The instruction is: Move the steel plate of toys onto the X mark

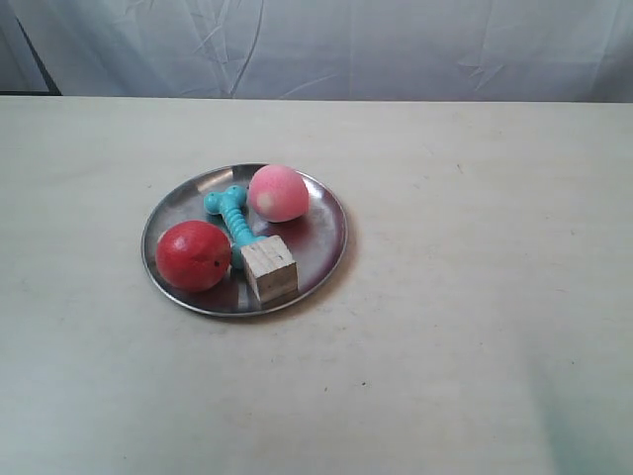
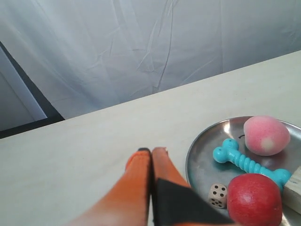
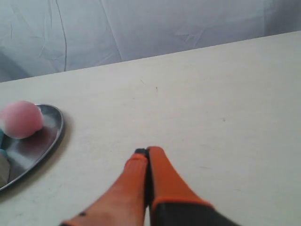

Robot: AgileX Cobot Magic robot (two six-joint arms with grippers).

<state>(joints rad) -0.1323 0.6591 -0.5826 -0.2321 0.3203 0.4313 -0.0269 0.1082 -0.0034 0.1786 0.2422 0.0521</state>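
The steel plate (image 1: pixel 321 237) lies left of the table's middle in the exterior view. It holds the red ball-like fruit (image 1: pixel 193 255), the pink peach-like ball (image 1: pixel 278 192), the turquoise bone (image 1: pixel 233 217) and the wooden cube (image 1: pixel 269 269). Neither arm shows in that view. My left gripper (image 2: pixel 151 150) is shut and empty, hovering beside the plate's rim (image 2: pixel 202 165) without touching it. My right gripper (image 3: pixel 146 150) is shut on nothing, over bare table well apart from the plate (image 3: pixel 44 141). No X mark shows in any view.
A small white die (image 2: pixel 217 195) lies on the plate next to the red fruit (image 2: pixel 254 200). The pale tabletop (image 1: pixel 475 346) ends at a grey cloth backdrop (image 1: pixel 326 45) along its far edge.
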